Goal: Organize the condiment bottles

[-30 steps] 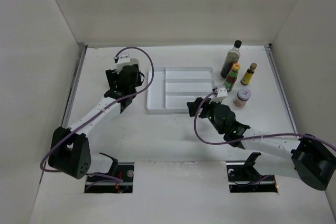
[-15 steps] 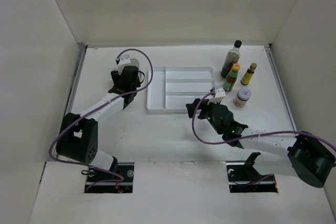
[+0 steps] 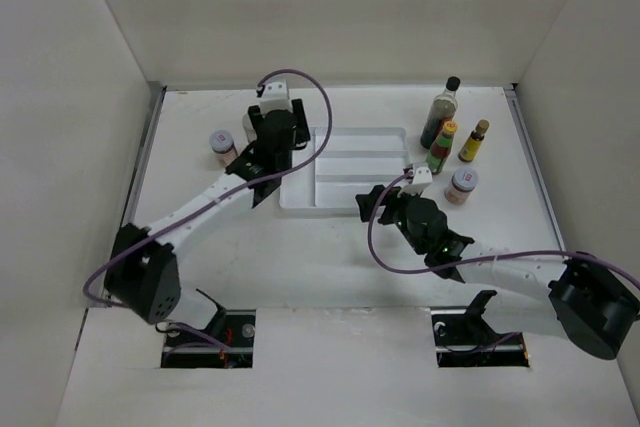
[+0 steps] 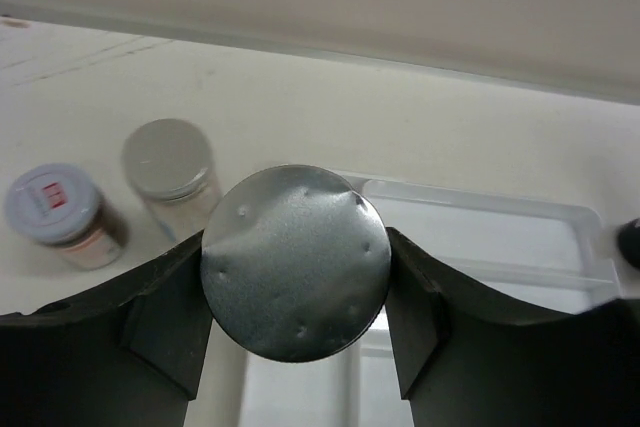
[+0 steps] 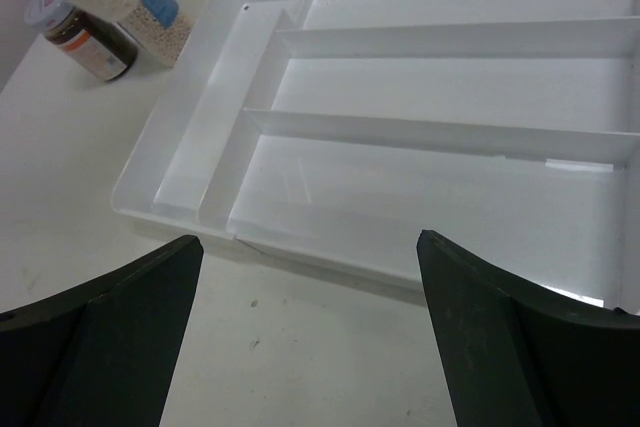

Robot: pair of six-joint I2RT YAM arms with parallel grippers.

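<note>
Swinging over from the left side of the worktop (image 3: 300, 247), the left arm now reaches the upper-left corner of the white divided tray (image 3: 340, 172). A red-and-white-lidded jar (image 3: 221, 142) that it hid a second ago stands exposed at left of centre. The right arm has barely shifted.

The left fingers (image 4: 165, 312) are clamped on a silver-lidded jar (image 4: 295, 262), one finger on each side just under its dented lid. Gripping from the sides keeps it upright, which suits lowering it into a compartment. In the left wrist view the jar hangs over the tray's left rim, so it is probably on its way to a slot; I cannot tell whether anything touches it from below. A second silver-lidded jar (image 4: 168, 159) and the red-and-white one stand just beside each other at the left of that view, off the tray, likely waiting their turn.

The left arm stretches long from its base at lower left, forearm running diagonally up to the tray corner. The right arm lies low across the lower right, elbow bent, wrist aimed at the tray's near edge. The right fingers (image 5: 110, 337) stand wide apart with nothing between them.

The other condiment bottles are grouped at upper right, off the tray: a tall dark bottle (image 3: 441, 112), a larger yellow-capped bottle (image 3: 441, 147), a smaller yellow-capped bottle (image 3: 474, 141) and a short jar (image 3: 461, 186).
</note>
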